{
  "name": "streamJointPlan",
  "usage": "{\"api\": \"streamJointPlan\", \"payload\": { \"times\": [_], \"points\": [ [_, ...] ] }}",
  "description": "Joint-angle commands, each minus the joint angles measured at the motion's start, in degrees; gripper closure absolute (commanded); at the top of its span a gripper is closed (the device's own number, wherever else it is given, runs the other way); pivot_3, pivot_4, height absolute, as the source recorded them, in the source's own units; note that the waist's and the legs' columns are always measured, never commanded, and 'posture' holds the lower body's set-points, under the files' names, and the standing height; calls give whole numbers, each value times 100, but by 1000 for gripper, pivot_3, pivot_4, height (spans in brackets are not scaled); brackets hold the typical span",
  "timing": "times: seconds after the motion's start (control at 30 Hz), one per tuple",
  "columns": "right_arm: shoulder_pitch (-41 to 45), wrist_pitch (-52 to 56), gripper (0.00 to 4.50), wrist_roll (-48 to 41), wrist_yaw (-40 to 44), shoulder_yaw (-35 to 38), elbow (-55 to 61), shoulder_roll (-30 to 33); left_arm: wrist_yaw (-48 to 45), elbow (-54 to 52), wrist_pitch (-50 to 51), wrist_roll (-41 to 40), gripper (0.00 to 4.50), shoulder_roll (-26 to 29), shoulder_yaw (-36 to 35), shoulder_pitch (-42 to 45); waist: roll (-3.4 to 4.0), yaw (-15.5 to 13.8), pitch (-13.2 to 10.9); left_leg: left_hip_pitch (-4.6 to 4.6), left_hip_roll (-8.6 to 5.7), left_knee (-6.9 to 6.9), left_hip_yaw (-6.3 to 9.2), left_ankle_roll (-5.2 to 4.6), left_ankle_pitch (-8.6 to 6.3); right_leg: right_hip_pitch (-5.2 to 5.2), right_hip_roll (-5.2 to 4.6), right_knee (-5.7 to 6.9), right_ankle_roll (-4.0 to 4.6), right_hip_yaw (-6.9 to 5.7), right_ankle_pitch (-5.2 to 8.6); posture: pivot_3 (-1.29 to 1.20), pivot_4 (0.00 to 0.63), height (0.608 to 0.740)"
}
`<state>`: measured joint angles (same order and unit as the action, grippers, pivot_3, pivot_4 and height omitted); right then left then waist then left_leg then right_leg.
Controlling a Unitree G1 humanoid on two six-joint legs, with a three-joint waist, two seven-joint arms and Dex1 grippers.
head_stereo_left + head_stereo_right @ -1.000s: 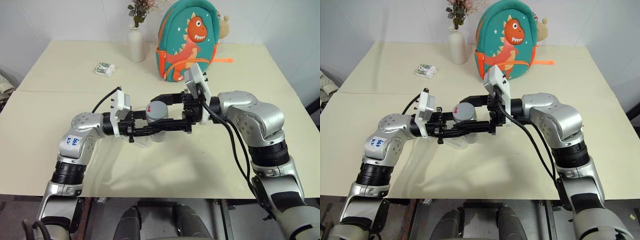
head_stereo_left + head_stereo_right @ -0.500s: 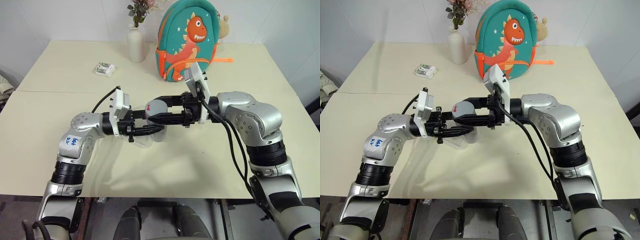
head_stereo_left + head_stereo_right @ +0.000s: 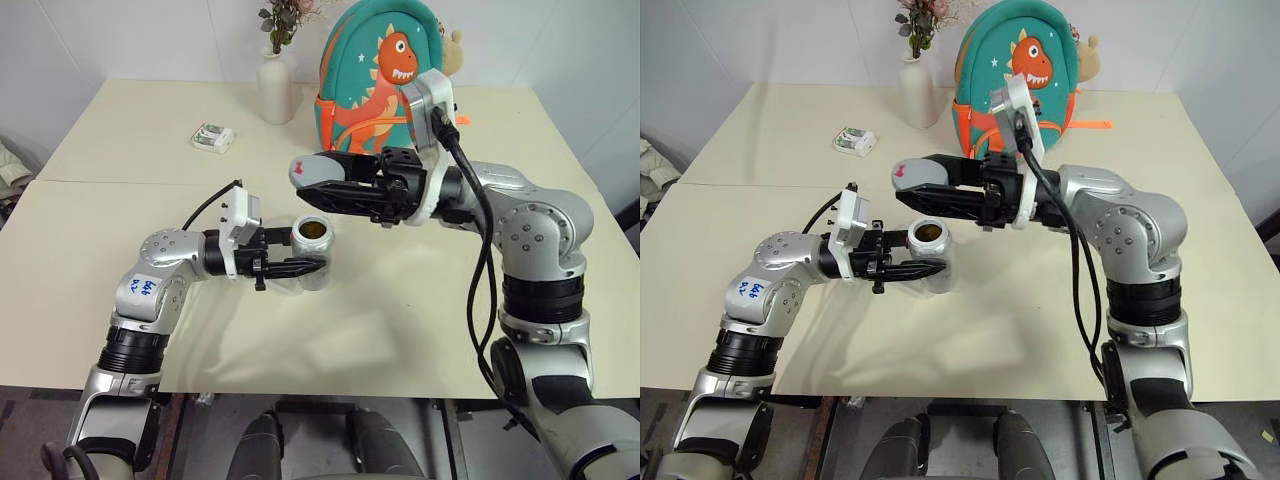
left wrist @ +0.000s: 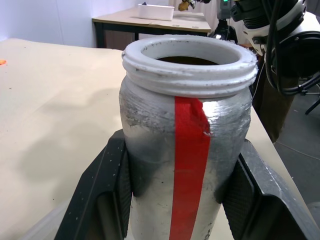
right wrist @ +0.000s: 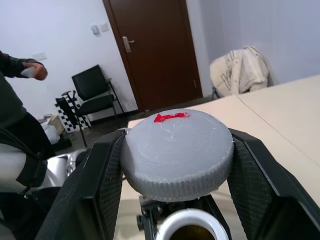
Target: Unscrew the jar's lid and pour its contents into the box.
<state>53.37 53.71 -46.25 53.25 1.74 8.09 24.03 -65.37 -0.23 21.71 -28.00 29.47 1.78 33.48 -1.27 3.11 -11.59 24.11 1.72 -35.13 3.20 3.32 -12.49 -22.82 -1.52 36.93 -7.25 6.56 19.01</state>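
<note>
Above the cream worktop, the left gripper has its fingers clamped on the open silvery metal jar with a red stripe, while the right gripper pinches the round grey lid just above it, clear of the mouth.

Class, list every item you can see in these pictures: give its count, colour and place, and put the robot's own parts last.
jar: one, silvery with a red stripe, open, over the table's near half
lid: one, grey with a red mark, lifted above the jar
contents: brown, inside the jar, count unclear
table: one, cream
vase: one, white, with flowers, far edge
backpack: one, teal with an orange dinosaur, beside the vase
packet: one, white and green, far left
chair: one, black, by a brown door
left gripper: black, shut on the jar
right gripper: black, shut on the lid
</note>
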Motion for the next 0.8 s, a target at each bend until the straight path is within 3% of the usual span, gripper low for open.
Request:
{"api": "streamJointPlan", "payload": {
  "times": [0.03,0.33,0.47,0.73,0.8],
  "points": [
    [-300,-499,1892,259,-57,264,203,325,-10,-208,-70,-58,2534,40,-64,55,0,-3,0,1,0,0,0,0,0,0,0,-2,0,0,0,0,150,740],
    [-2157,-2314,1892,1793,-443,570,-273,1137,2,-314,12,-238,2534,89,-262,28,0,-9,0,2,-1,3,-4,0,0,1,2,-8,-1,3,0,0,150,740],
    [-2866,-3288,1892,2412,-619,543,-885,1015,-33,-232,6,-232,2534,92,-248,114,0,21,0,-4,0,1,-11,-1,0,1,5,0,-1,11,0,0,150,740],
    [-3514,-4362,1892,2764,-859,679,-1935,638,-16,-128,49,-276,2534,44,-294,282,0,9,0,-11,-4,-4,-11,-3,9,8,6,11,-4,14,-2,0,150,740],
    [-3492,-4287,1206,2601,-832,764,-1970,573,-14,-117,65,-289,2534,48,-311,296,1,23,-1,-12,-4,-4,-13,-3,9,8,5,11,-5,16,-2,0,150,740]
  ]
}}
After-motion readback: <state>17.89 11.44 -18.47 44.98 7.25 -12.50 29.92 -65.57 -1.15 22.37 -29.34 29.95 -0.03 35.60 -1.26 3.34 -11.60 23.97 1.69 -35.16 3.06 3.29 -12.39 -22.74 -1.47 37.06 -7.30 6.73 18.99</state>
